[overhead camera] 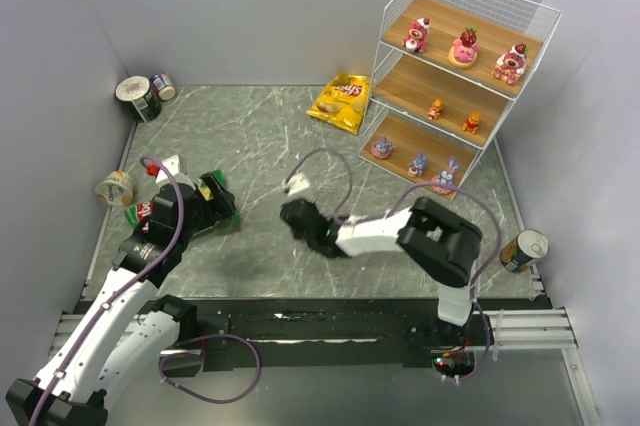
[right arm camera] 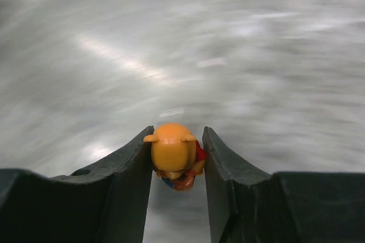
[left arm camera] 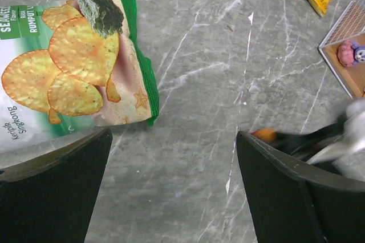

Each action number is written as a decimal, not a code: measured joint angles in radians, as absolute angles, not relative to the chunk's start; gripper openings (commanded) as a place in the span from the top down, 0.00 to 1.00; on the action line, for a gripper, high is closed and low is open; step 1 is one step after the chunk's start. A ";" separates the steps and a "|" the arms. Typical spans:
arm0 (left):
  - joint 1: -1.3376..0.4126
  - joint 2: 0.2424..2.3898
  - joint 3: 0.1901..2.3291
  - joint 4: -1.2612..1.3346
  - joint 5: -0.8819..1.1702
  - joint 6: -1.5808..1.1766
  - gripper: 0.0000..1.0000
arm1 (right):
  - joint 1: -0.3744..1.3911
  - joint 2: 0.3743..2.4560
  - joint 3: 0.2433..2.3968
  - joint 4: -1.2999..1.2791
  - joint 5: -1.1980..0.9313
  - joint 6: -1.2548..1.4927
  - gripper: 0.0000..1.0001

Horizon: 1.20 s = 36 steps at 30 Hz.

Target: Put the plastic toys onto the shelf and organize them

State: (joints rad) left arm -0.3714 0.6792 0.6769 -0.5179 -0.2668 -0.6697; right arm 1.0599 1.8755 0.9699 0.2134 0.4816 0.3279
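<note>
My right gripper (overhead camera: 297,214) is shut on a small orange toy (right arm camera: 173,152), held head-first between its fingers (right arm camera: 128,163) above the blurred table. The toy also shows in the left wrist view (left arm camera: 264,134). The white wire shelf (overhead camera: 405,91) stands at the back right. Three pink strawberry toys (overhead camera: 464,47) are on its top board, two orange toys (overhead camera: 436,109) on the middle board, and three purple toys (overhead camera: 418,163) on the bottom board. My left gripper (left arm camera: 174,134) is open and empty over bare table beside a green chip bag (left arm camera: 74,66).
A yellow chip bag (overhead camera: 342,101) lies left of the shelf. Tin cans stand at the back left (overhead camera: 138,96) and the right edge (overhead camera: 525,249). The green bag (overhead camera: 212,186) lies by the left arm.
</note>
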 measured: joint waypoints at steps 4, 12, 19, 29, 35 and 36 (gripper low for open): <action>-0.371 0.691 0.677 -0.520 -0.269 -0.673 0.04 | 0.952 1.802 1.113 -0.106 0.594 0.405 1.00; -0.366 0.707 0.677 -0.520 -0.266 -0.682 0.04 | 0.793 1.687 1.425 -0.436 0.810 0.495 1.00; -0.366 0.717 0.677 -0.519 -0.250 -0.694 0.04 | 0.694 1.683 1.481 -0.409 0.963 0.427 1.00; -0.365 0.756 0.677 -0.483 -0.233 -0.696 0.04 | 0.599 1.683 1.443 -0.002 1.063 0.097 1.00; -0.365 0.786 0.677 -0.451 -0.215 -0.697 0.04 | 0.586 1.684 1.419 0.190 1.077 -0.046 1.00; -0.365 0.786 0.677 -0.444 -0.213 -0.697 0.04 | 0.581 1.684 1.419 0.204 1.077 -0.052 1.00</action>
